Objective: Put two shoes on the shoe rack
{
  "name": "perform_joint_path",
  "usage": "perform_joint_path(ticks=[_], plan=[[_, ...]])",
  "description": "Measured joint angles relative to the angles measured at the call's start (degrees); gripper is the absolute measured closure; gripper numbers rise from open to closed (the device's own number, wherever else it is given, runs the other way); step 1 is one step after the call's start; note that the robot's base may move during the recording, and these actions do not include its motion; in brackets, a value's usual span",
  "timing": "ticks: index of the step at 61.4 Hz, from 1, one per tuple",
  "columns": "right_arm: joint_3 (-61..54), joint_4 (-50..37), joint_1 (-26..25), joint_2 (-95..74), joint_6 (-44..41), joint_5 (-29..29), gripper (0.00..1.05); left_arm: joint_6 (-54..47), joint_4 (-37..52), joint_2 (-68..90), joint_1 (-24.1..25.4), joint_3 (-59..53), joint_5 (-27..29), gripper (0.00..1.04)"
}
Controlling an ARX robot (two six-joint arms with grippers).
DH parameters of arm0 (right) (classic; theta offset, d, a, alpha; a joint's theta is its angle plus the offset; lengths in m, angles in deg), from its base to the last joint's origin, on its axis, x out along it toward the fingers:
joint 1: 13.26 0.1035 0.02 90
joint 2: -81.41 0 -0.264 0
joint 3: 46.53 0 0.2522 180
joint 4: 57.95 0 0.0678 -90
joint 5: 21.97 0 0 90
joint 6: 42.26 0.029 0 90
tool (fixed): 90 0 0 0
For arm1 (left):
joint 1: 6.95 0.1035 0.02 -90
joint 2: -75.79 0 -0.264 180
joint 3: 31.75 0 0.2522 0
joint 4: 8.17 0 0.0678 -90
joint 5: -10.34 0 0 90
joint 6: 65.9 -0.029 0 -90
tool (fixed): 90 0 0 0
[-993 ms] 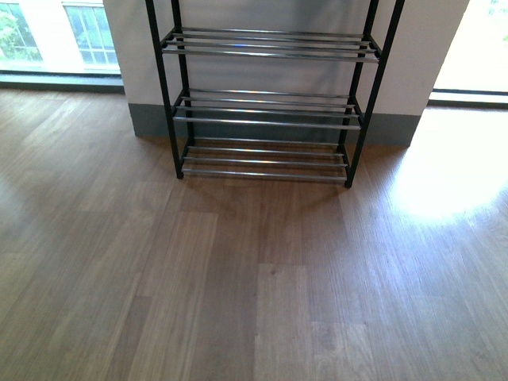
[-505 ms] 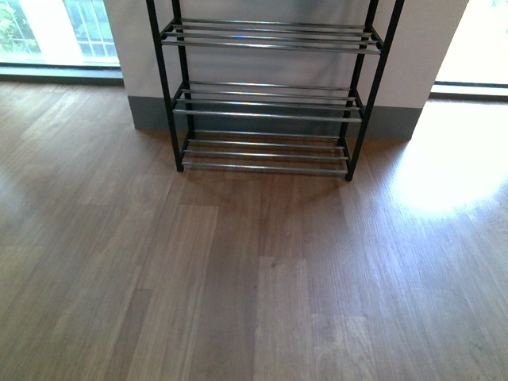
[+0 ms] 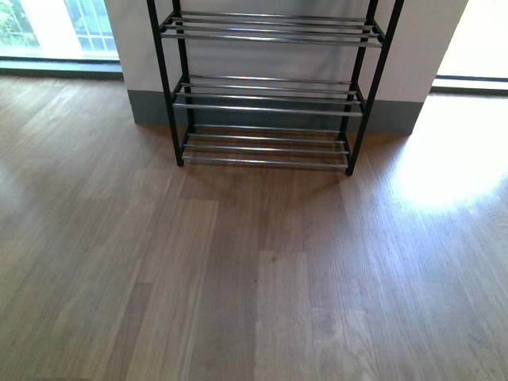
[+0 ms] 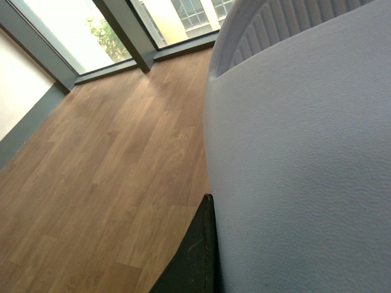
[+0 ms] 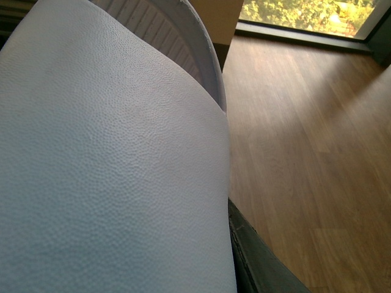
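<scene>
The shoe rack (image 3: 266,105) stands ahead against the white pillar, a black frame with three tiers of chrome bars in view, all bare. Neither arm shows in the front view. In the left wrist view the pebbled white upper of one shoe (image 4: 305,152) fills most of the picture. My left gripper (image 4: 211,213) is shut on it, with one black finger (image 4: 197,256) pressed against the upper. The right wrist view shows the other shoe (image 5: 110,171) the same way. My right gripper (image 5: 235,226) is shut on that shoe, one dark finger (image 5: 256,262) flat along the upper. The uppers are in view.
Wooden plank floor (image 3: 254,278) stretches from me to the rack. A grey skirting (image 3: 147,107) runs along the pillar behind it. Floor-level windows (image 3: 55,32) flank the pillar, and a bright sun patch (image 3: 448,171) lies on the floor at right.
In the front view the rack has slid upward in the picture by a little. No arm has come into that view.
</scene>
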Motion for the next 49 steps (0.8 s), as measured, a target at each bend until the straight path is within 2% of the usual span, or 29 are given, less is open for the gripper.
perform_joint_path(ticks=[49], plan=[[-0.09, 0.00, 0.04, 0.00, 0.00, -0.13, 1.03, 0.00, -0.07, -0.15, -0.09, -0.09, 0.13, 1.03]])
